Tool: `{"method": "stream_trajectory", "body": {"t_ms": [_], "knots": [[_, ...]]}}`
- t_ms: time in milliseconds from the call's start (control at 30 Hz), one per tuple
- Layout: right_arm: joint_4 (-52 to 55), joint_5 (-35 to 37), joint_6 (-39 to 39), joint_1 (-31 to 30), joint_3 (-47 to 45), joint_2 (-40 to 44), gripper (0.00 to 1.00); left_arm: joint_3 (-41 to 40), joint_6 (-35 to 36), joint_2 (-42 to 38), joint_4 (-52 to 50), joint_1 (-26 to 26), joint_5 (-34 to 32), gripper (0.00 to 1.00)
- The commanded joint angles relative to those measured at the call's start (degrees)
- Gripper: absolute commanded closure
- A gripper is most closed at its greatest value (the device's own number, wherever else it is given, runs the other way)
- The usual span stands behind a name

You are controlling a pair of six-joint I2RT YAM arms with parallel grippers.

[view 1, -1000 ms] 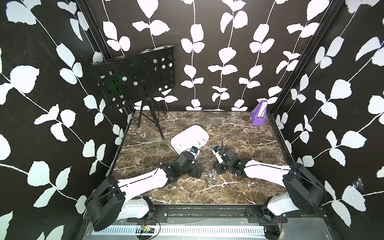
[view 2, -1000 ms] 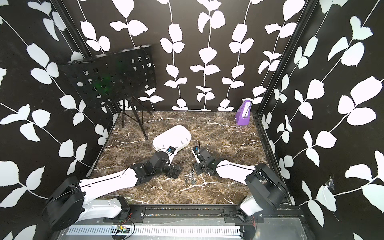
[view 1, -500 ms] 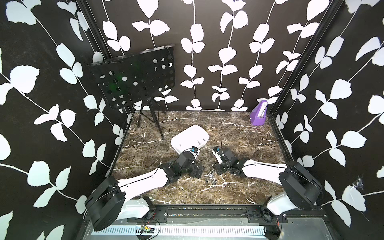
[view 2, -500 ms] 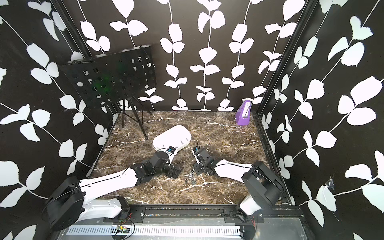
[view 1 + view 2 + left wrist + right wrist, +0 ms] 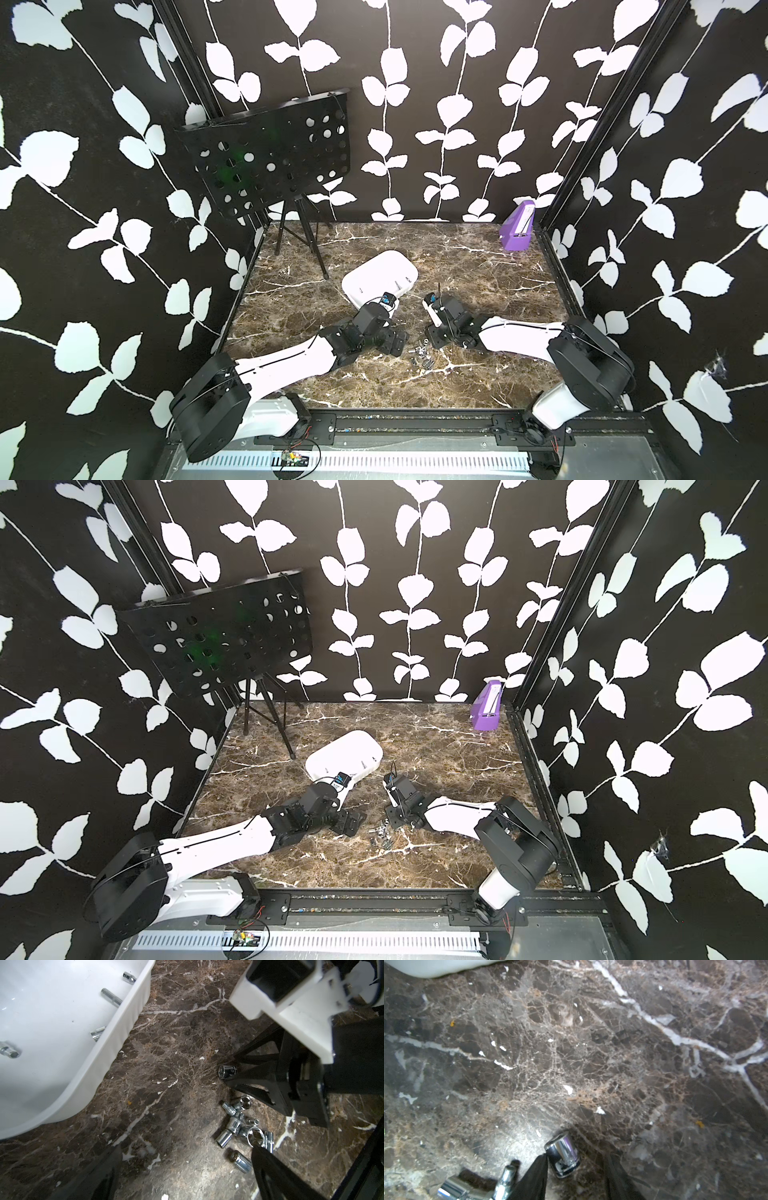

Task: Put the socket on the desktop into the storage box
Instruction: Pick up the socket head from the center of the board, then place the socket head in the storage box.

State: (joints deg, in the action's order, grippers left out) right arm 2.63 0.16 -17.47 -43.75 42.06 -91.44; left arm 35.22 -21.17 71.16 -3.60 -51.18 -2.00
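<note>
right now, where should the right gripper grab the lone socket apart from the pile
Pinch the lone socket across its round barrel, mid-length, from above: it lies on its side, between the fingers of the open right gripper.

A: What are you seeing at frame centre?
B: Your storage box (image 5: 344, 752) is lying askew on the desktop (image 5: 449, 754). Below it, the sockets (image 5: 382, 838) are sitting in a small pile, with your left gripper (image 5: 348, 823) hanging at their left and your right gripper (image 5: 393, 820) just above them.
</note>
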Motion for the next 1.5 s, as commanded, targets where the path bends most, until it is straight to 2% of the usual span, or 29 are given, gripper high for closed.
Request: {"method": "stream_trajectory", "body": {"t_ms": [0, 167, 300, 400, 600, 733, 867, 1033, 1167, 1267, 1467], "knots": [[-0.1, 0.2, -0.1, 0.3, 2.4, -1.9, 0.53, 1.2, 0.1, -1.5, -1.8, 0.1, -0.5, 0.03], [0.0, 0.0, -0.1, 0.3, 2.6, -2.5, 0.57, 1.2, 0.2, -1.7, -1.9, 0.1, -0.5, 0.03], [0.3, -0.4, 0.0, 0.3, 2.9, -3.0, 0.68, 1.2, 0.1, -1.8, -1.9, 0.1, -0.6, 0.03], [0.7, -0.6, 0.1, 0.3, 3.2, -3.4, 0.71, 1.1, 0.1, -2.0, -2.0, 0.1, -0.7, 0.03], [1.4, -0.3, 0.2, 0.3, 3.4, -2.8, 0.84, 1.0, 0.1, -2.4, -2.2, 0.1, -1.3, 0.03], [1.9, 1.6, 0.4, 0.3, 2.7, -0.8, 0.87, 0.7, 0.1, -3.4, -2.5, 0.1, -2.7, 0.03], [2.6, 7.4, 0.0, 0.1, -0.1, 6.7, 0.91, -0.5, -0.4, -6.9, -3.6, 0.1, -8.7, 0.03], [3.8, 16.5, -1.1, -2.5, -5.0, 20.2, 0.92, -4.2, -2.0, -14.6, -4.2, 0.1, -20.0, 0.02], [5.5, 16.6, -3.9, -3.4, -3.4, 26.5, 0.91, -5.8, -3.3, -19.0, -5.0, 0.1, -23.5, 0.01], [7.9, 15.9, -5.9, -3.4, 2.6, 24.3, 0.91, -5.8, -4.3, -20.8, -6.2, 0.1, -25.3, 0.01], [14.4, 16.6, -9.3, -3.4, 21.2, 7.6, 0.92, -5.0, -5.1, -21.7, -8.2, 0.1, -27.4, 0.01]]}}
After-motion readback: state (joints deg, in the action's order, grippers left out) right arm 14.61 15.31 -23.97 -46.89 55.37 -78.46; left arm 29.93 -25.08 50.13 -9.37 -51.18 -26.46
